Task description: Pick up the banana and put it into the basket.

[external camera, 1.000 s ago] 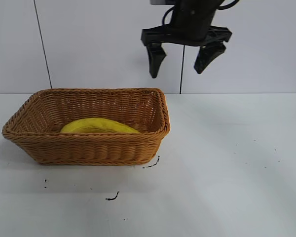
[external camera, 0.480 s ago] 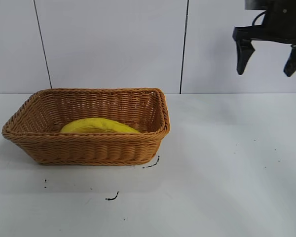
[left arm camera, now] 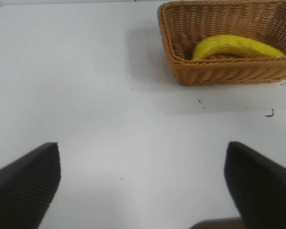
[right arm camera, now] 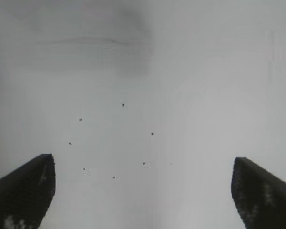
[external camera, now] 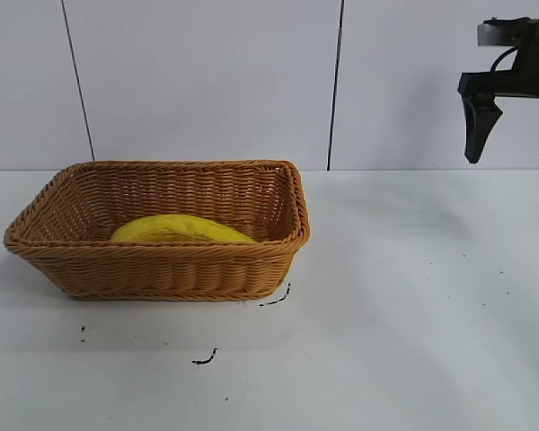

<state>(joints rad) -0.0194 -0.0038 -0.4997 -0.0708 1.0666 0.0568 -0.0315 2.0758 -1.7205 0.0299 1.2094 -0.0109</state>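
We begin at the left of the exterior view. The basket (external camera: 157, 229) stands on the white table (external camera: 413, 296), and the banana (external camera: 181, 230) lies inside it on the woven floor, curved side up, close behind the wall that faces the camera. The left wrist view confirms this: the banana (left arm camera: 236, 46) rests wholly within the basket (left arm camera: 229, 71), with no part over the braided rim.

The left gripper (left arm camera: 143, 186) is parked high over bare table, well apart from the basket. Its two dark fingers stand far apart at the edges of its own wrist view, so we read it as wide open and holding nothing.

A few dark specks and short marks lie on the table just in front of the basket.

At the far right of the exterior view, the right gripper (external camera: 521, 121) hangs high above the table, well clear of the basket and partly cut off by the frame edge; only one finger shows there. In its own wrist view the fingers (right arm camera: 24, 191) stand wide apart with only speckled table between them, so we read it as wide open and empty.

We judge the placement step complete and the retreat of the right arm as the step in hand. The next move calls only for bringing that arm to its rest position, keeping clear of the basket so that the banana is not disturbed.
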